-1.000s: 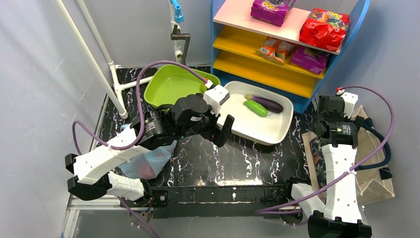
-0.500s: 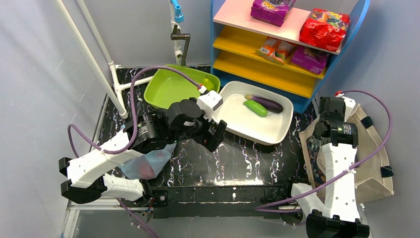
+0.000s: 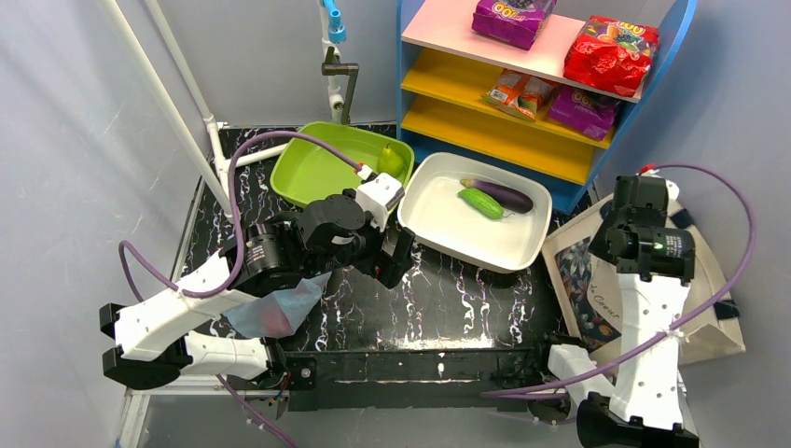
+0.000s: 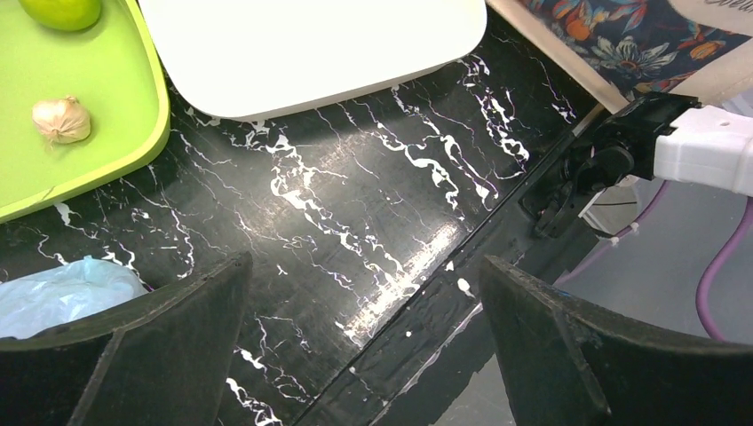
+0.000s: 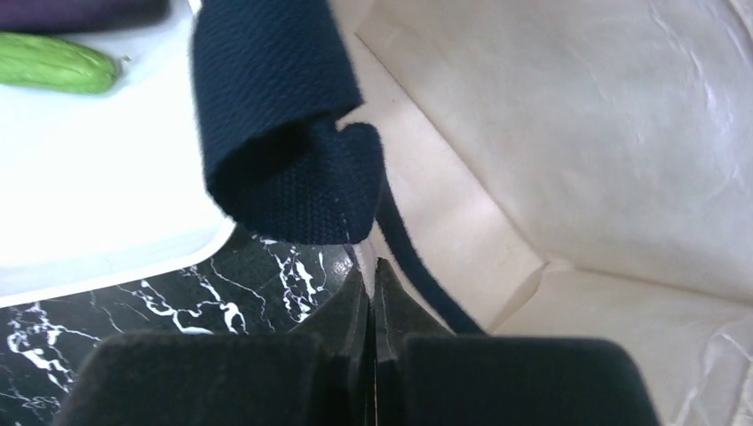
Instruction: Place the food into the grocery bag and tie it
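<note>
Left wrist: my left hand (image 4: 362, 293) wide over desk (image 4: 355, 177).
Right wrist: my right hand (image 5: 373, 275) pinching navy handle (image 5: 275, 133).
Count: one grocery bag (image 3: 280, 310), desk's near-left.

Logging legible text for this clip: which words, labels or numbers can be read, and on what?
"Coeur", roughly, in script on the floral lining of the beige canvas tote.
Yellow lettering on the purple snack packet: too blurred to read.
Lettering on the red snack packet: too blurred to read.
Nothing else legible.
</note>
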You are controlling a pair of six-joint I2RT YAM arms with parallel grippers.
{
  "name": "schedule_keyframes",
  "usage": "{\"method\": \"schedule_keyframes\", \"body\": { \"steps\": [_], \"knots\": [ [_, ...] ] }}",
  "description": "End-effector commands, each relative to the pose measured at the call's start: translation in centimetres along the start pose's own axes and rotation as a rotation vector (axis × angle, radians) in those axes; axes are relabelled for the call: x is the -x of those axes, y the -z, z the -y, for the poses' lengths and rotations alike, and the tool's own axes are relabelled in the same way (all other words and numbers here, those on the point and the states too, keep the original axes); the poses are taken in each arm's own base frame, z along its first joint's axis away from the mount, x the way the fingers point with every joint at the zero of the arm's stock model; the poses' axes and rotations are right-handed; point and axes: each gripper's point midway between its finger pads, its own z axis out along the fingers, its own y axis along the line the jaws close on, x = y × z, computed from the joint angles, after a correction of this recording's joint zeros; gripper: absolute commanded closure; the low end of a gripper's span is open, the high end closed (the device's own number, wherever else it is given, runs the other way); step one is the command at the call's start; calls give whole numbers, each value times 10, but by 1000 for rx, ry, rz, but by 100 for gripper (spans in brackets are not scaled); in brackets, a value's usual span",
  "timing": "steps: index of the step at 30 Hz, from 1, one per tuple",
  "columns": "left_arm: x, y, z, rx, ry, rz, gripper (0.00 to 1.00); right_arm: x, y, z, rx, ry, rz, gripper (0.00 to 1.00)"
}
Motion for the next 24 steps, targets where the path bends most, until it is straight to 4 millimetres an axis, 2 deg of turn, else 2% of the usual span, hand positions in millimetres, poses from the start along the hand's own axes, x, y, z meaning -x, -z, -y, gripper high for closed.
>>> {"method": "schedule_keyframes", "body": {
  "steps": [1, 7, 10, 13, 16, 19, 24],
  "knots": [
    [5, 8, -1, -3, 32, 39, 1, 41, 44, 12, -8, -48, 136, 99],
    [8, 13, -3, 3, 36, 58, 1, 68, 84, 24, -17, -71, 226, 99],
    [6, 14, -4, 3, 43, 57, 0, 77, 98, 20, 18, -80, 233, 99],
    [5, 16, -5, 8, 52, 60, 1, 86, 113, 8, 106, -91, 254, 99],
    [6, 18, -9, 22, 59, 72, 0, 90, 128, -15, 250, -94, 256, 99],
    [5, 21, -13, 39, 61, 82, 1, 93, 149, -51, 475, -105, 258, 99],
    [5, 25, -21, 72, 61, 93, 0, 86, 189, -107, 846, -76, 208, 99]
  ]
}}
